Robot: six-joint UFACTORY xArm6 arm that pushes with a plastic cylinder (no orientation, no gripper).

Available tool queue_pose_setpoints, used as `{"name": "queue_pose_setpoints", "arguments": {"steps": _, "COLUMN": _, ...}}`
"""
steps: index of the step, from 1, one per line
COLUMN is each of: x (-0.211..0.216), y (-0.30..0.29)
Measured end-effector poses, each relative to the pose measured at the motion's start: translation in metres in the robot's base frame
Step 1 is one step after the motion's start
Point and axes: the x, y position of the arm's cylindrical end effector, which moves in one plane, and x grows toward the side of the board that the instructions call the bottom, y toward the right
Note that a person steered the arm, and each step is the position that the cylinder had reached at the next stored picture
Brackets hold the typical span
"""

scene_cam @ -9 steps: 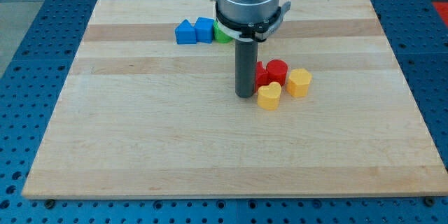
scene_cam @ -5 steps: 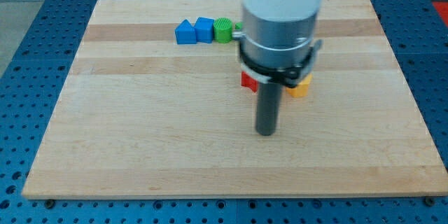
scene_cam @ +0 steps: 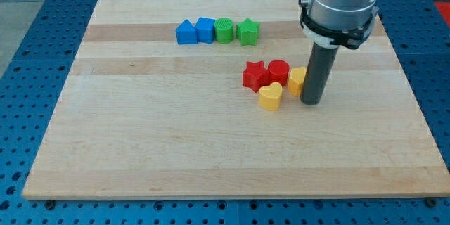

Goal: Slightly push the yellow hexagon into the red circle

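- Here, your arm carried no pincer, so no jaw state could be told; my tip (scene_cam: pixel 311 103) stood just right of the yellow hexagon (scene_cam: pixel 297 81).
- Left of it, the hexagon touched the red circle (scene_cam: pixel 278 72).
- The yellow heart (scene_cam: pixel 270 97) lay left of my tip.

Pale matt wooden board (scene_cam: pixel 140 148), smooth plastic-looking yellow hexagon (scene_cam: pixel 296 79)

Robotics lab bench

A pale wooden board (scene_cam: pixel 211 140) lies on a blue perforated table (scene_cam: pixel 21 56) with a regular grid of mounting holes, the kind used for fixing test rigs. A grey industrial arm (scene_cam: pixel 341 0) hangs over the board, and small coloured plastic blocks (scene_cam: pixel 216 30) sit on it like test pieces, not household goods.
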Motion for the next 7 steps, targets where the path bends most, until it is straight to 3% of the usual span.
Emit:
{"name": "queue_pose_setpoints", "arguments": {"steps": 2, "x": 0.015, "y": -0.001}}
{"name": "queue_pose_setpoints", "arguments": {"steps": 5, "x": -0.015, "y": -0.001}}
{"name": "queue_pose_setpoints", "arguments": {"steps": 7, "x": 0.011, "y": -0.004}}
